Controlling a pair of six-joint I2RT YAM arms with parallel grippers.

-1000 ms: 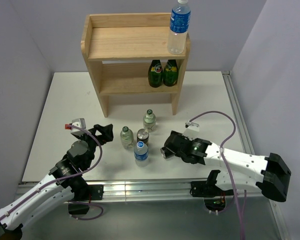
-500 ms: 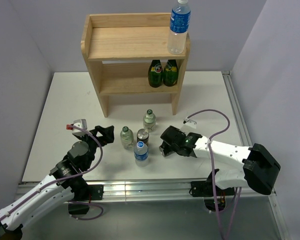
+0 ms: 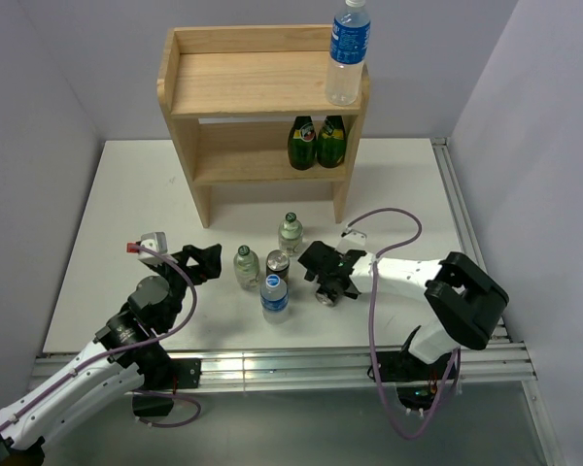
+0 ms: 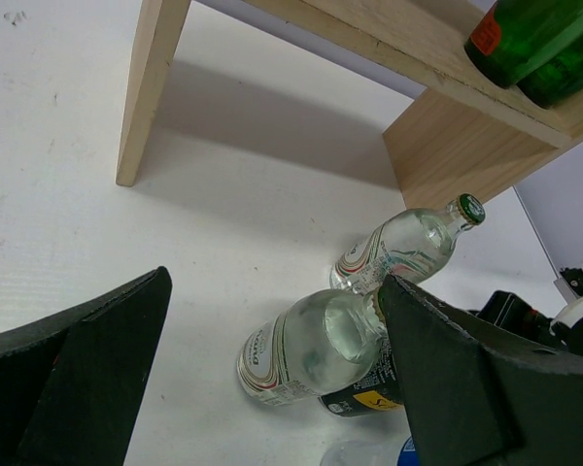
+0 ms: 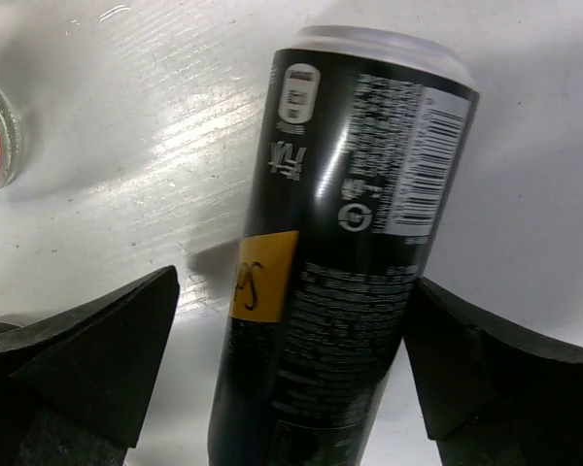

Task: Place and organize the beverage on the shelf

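The wooden shelf (image 3: 223, 83) stands at the back. One water bottle (image 3: 349, 50) stands on its top right corner. Two dark green bottles (image 3: 317, 143) stand on its lower tier. In front stand two clear green-capped bottles (image 3: 291, 233) (image 3: 245, 265), a dark can (image 3: 278, 264) and a second water bottle (image 3: 274, 296). My right gripper (image 3: 317, 273) is open just right of this cluster. In the right wrist view (image 5: 291, 291) a dark can (image 5: 360, 223) with a yellow sticker lies lengthwise between the fingers, with gaps on both sides. My left gripper (image 3: 206, 260) (image 4: 272, 291) is open, facing the nearer clear bottle (image 4: 316, 349).
The table (image 3: 126, 204) has a metal rail along its near edge and another along its right side. A purple cable (image 3: 398, 218) loops over the right arm. Grey walls close in at the back and on both sides.
My right gripper has moved left and a little back, up to the cluster, and its forearm has swung round. The left arm has barely shifted. The bottles and the cluster's can have not moved.
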